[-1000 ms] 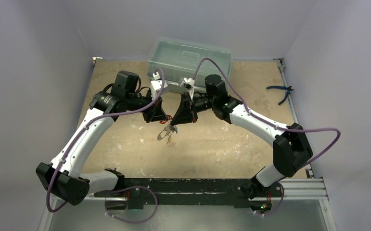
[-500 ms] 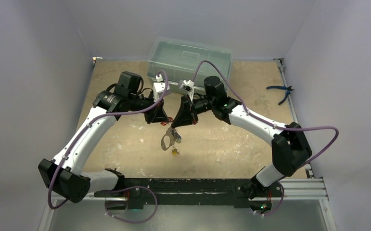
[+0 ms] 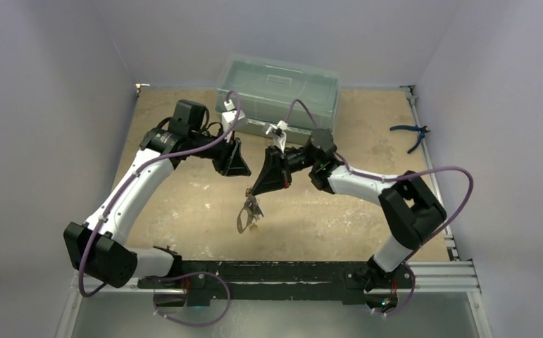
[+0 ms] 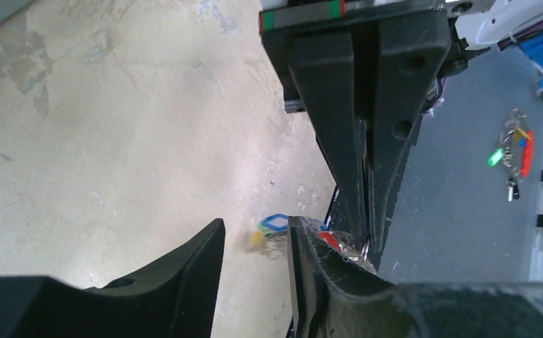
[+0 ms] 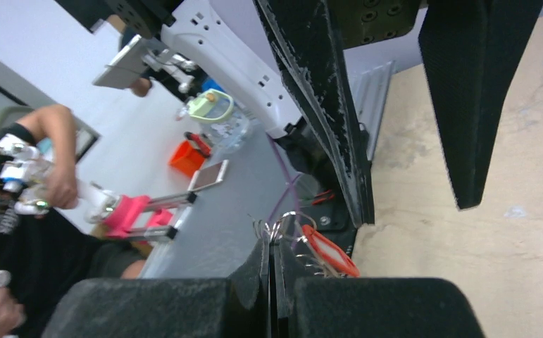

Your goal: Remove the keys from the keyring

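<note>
Seen from above, two robot arms reach inward over a sandy-coloured worktop [image 3: 184,204], their tips meeting near its middle. The right gripper [image 3: 255,193] has its jaws clenched on the thin metal ring of the keyring [image 3: 243,222]. The bundle hangs straight down from them, with the pale strap loop lowest and the keys [image 3: 253,208] bunched just above it. The right wrist camera shows the ring's wire loops poking out from between the pressed-together jaws, with a red tag beside them. The left wrist camera picks out a blue tag too (blurred). The left gripper [image 3: 243,167] sits just beside the right one, a little farther back and to the left. Its jaws are released, with a clear gap between them and nothing inside. A clear plastic bin [image 3: 277,88] stands at the far edge of the worktop, and blue-handled pliers [image 3: 410,134] lie well apart at the far right.
</note>
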Robot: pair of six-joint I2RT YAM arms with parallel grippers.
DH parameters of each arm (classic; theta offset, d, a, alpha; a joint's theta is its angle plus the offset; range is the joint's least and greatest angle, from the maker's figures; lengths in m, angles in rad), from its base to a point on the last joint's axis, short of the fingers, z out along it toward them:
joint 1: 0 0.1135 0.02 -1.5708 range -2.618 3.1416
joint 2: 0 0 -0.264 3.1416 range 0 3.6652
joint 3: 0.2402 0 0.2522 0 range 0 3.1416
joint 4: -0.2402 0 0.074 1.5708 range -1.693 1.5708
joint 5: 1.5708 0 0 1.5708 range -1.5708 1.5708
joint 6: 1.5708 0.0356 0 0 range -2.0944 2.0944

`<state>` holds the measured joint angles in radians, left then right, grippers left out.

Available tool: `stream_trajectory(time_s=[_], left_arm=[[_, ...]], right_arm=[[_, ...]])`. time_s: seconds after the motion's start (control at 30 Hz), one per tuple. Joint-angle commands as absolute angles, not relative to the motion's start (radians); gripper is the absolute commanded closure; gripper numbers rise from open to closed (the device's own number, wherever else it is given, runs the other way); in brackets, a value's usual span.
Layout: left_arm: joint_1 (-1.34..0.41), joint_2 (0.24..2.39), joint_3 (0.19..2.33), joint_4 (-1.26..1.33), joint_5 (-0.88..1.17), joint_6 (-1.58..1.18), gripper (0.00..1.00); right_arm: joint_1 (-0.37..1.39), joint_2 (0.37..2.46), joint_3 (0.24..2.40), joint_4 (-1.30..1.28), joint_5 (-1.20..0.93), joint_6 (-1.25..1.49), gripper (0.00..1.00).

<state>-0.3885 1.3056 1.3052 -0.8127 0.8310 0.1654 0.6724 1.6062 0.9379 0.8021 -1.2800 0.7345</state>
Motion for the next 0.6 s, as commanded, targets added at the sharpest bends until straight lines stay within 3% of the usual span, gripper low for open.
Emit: stream_trajectory(time_s=[0.0, 0.07, 0.2, 0.57], left_arm=[[-0.304, 1.32, 1.36, -0.86, 0.952, 0.155, 0.6], [-0.266, 1.301, 1.374, -0.855, 0.987, 0.163, 0.57], [-0.23, 1.244, 1.368, -0.856, 1.026, 0.177, 0.59], [-0.239, 1.189, 1.25, -0.876, 1.197, 0.215, 0.72]], right_arm=[[0.637, 1.707, 0.934, 1.565, -1.311, 1.328, 1.0], [0.631, 1.74, 0.943, 1.679, -1.306, 1.43, 1.0], [0.629, 1.738, 0.938, 1.667, -1.293, 1.42, 1.0], [0.629, 1.638, 0.919, 1.325, -1.251, 1.153, 1.0]])
